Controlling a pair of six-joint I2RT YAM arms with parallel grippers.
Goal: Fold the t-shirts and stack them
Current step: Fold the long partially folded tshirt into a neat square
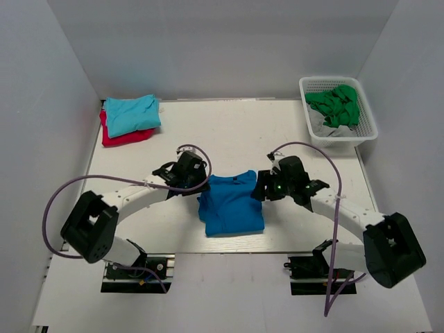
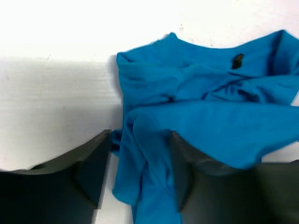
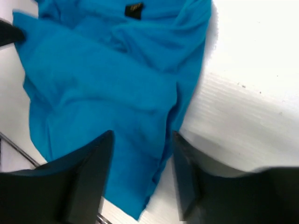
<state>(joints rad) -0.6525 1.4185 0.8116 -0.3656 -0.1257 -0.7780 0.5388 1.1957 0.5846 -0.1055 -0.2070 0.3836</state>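
The royal-blue t-shirt (image 1: 230,203) lies partly folded in the middle of the table, its collar at the far side. My left gripper (image 1: 201,182) is at its far left corner. In the left wrist view the shirt (image 2: 210,107) is rumpled, and a bunched fold of it sits between the open jaws of that gripper (image 2: 140,172). My right gripper (image 1: 262,187) is at the shirt's far right edge. In the right wrist view it (image 3: 141,172) is open over the edge of the shirt (image 3: 103,79). The turquoise t-shirt (image 1: 130,114) lies folded on the red one (image 1: 125,137) at the far left.
A white basket (image 1: 369,132) at the far right corner holds green clothes (image 1: 336,104) and something grey. White walls close in the table on the left, the back and the right. Cables loop over both arms.
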